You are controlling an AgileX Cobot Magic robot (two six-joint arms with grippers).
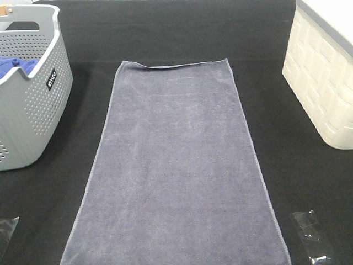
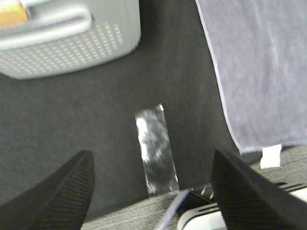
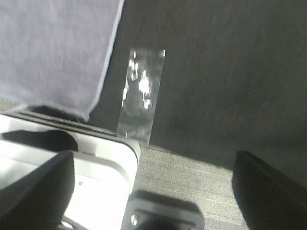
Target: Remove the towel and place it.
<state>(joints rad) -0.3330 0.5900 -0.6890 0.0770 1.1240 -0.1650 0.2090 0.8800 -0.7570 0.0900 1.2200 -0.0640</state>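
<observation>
Towel [image 1: 179, 165] spread flat along the bench [image 1: 165, 33], between grey basket [image 1: 27, 94] and white bin [image 1: 322, 83]. Soft, limp, light; best pinched at near corners. Left tool [image 2: 151, 191] and right tool [image 3: 153, 191] wide, empty.

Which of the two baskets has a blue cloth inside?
The grey perforated basket at the left holds the blue cloth; the cream basket shows none.

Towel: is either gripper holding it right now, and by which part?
Nothing is held. Left gripper and right gripper are open above the mat; the towel lies flat.
</observation>
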